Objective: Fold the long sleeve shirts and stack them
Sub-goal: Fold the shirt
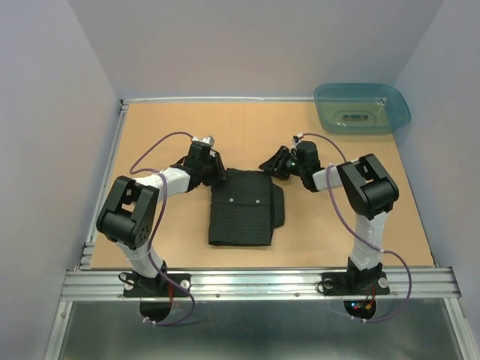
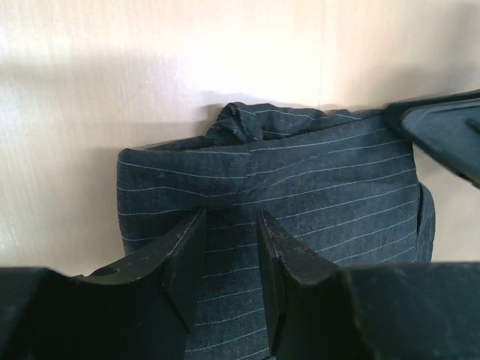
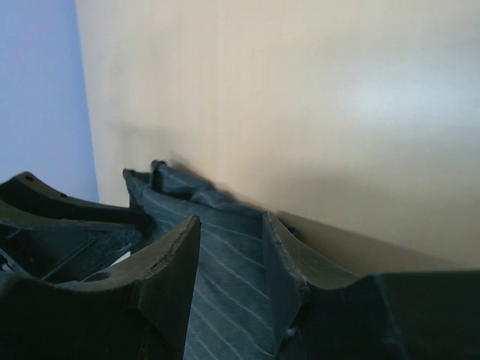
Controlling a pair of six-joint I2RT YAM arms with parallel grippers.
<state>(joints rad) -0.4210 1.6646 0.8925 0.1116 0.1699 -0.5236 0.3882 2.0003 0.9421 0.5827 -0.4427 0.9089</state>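
Note:
The black pinstriped shirt point(image 1: 240, 210) lies folded into a rectangle on the middle of the table, with two small pale buttons showing on top. My left gripper point(image 1: 214, 171) is at its far left corner, low over the cloth. In the left wrist view the gripper point(image 2: 231, 225) is open, with striped cloth point(image 2: 315, 180) showing under the gap. My right gripper point(image 1: 271, 165) is at the shirt's far right corner. In the right wrist view the gripper point(image 3: 231, 229) is open over the cloth point(image 3: 225, 255). No cloth is pinched.
A teal plastic tub point(image 1: 362, 107) stands at the far right corner of the tan table point(image 1: 337, 225). Walls close in the left, back and right sides. The right gripper's finger shows in the left wrist view point(image 2: 442, 131).

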